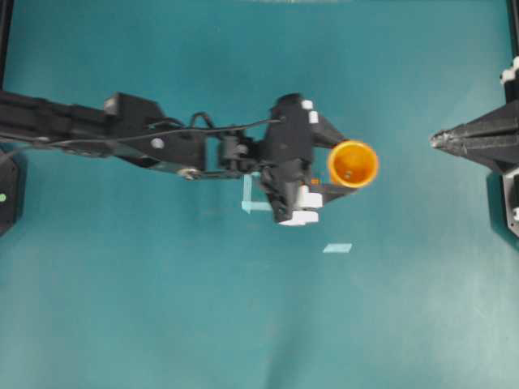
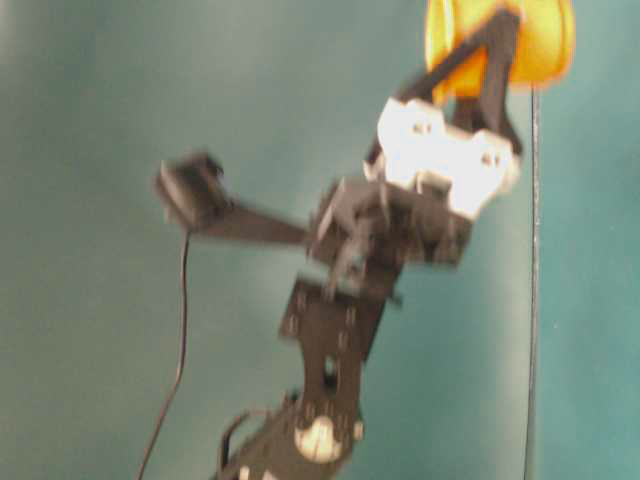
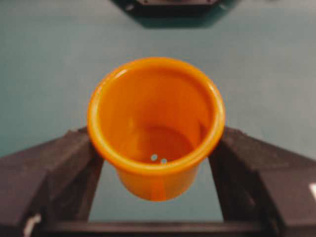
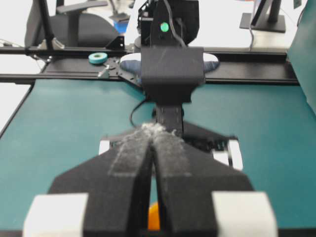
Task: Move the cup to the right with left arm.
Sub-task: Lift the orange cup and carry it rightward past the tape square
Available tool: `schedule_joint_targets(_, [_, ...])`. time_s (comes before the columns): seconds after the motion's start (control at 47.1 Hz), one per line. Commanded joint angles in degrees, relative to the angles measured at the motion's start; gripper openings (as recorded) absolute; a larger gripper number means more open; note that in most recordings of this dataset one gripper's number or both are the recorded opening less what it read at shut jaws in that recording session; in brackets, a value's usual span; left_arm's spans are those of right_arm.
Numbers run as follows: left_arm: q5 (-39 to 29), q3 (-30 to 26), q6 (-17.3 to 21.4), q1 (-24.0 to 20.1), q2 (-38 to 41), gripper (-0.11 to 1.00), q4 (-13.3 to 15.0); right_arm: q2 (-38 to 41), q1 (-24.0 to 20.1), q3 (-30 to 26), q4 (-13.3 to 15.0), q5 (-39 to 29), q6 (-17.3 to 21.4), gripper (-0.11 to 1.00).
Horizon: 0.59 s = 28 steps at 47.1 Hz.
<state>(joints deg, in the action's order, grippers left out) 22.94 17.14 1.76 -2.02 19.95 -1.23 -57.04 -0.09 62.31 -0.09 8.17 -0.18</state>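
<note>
- The cup (image 1: 352,164) stands upright between the left gripper's (image 1: 345,166) two jaws, mouth up, held above the teal table (image 1: 162,308).
- From the left wrist view the cup (image 3: 156,126) sits with a black finger (image 3: 54,168) close against each side; they hold it.
- Those jaws stand wide, about the cup's width.
- The right gripper (image 1: 438,140) lies well apart, beyond the cup, jaws pressed together.

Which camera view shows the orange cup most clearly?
The left wrist view: the cup fills the frame, upright, between the left gripper fingers. Overhead shows its round mouth; table-level shows it blurred at the top edge; the right wrist view shows only an orange sliver.
</note>
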Motion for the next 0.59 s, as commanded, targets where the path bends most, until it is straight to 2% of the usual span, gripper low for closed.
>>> schedule_joint_targets(0.0, [-1.1, -4.7, -0.1, 0.4, 0.8, 0.65, -0.2, -0.1, 0.0, -1.9, 0.0, -0.1, 0.0, 0.00])
schedule_joint_targets(0.255, [-5.1, -14.7, -0.1, 0.8, 6.4, 0.65, -0.2, -1.1, 0.0, -2.3, 0.0, -0.2, -0.3, 0.00])
schedule_joint_targets(0.573, [-7.8, -21.6, -0.1, 0.8, 10.5, 0.65, -0.2, -1.4, 0.0, -2.4, 0.0, -0.3, -0.4, 0.00])
